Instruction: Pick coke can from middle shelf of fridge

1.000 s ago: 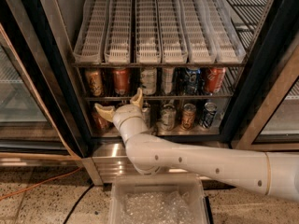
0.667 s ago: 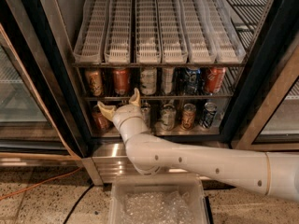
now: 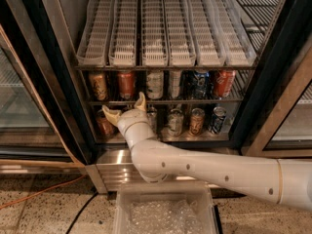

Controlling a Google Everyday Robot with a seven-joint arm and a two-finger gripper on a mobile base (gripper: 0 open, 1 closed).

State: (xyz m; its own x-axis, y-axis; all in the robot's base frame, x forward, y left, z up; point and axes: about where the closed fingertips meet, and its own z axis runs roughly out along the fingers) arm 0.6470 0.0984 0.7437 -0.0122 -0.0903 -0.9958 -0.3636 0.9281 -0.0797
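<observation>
– Nearest the camera, what sits on the floor?
– A clear plastic bin (image 3: 163, 209) on the speckled floor, with an orange cable (image 3: 36, 195) off to the left. Just above it the white arm (image 3: 209, 167) comes in from the right and bends up over the fridge's (image 3: 246, 106) ribbed steel base (image 3: 111, 168).

– And the gripper?
– The gripper (image 3: 126, 107) is inside the open fridge, left of centre, at the height of the middle shelf's (image 3: 195, 101) thin front bar. Its 2 fingers are spread wide and hold nothing. One tip (image 3: 140, 101) reaches the bar, the other (image 3: 111, 114) points left and lower.

– Where is the coke can?
– The coke can (image 3: 126, 84) stands upright on the middle shelf, 2nd from the left in a row of 6. It is plain red with a silver top rim and sits straight above the gripper, apart from it as far as I can tell.

– What crowds it?
– An orange-tan can (image 3: 99, 86) is just beside it on the left and a pale can (image 3: 155, 84) on the right. Further right are another pale can (image 3: 174, 84), a dark blue can (image 3: 200, 83) and a red can with white markings (image 3: 223, 83). On the level below, the gripper partly hides some of the lower cans (image 3: 196, 121).

– Beyond that?
– Above the row is a rack of white plastic lanes (image 3: 155, 28).
</observation>
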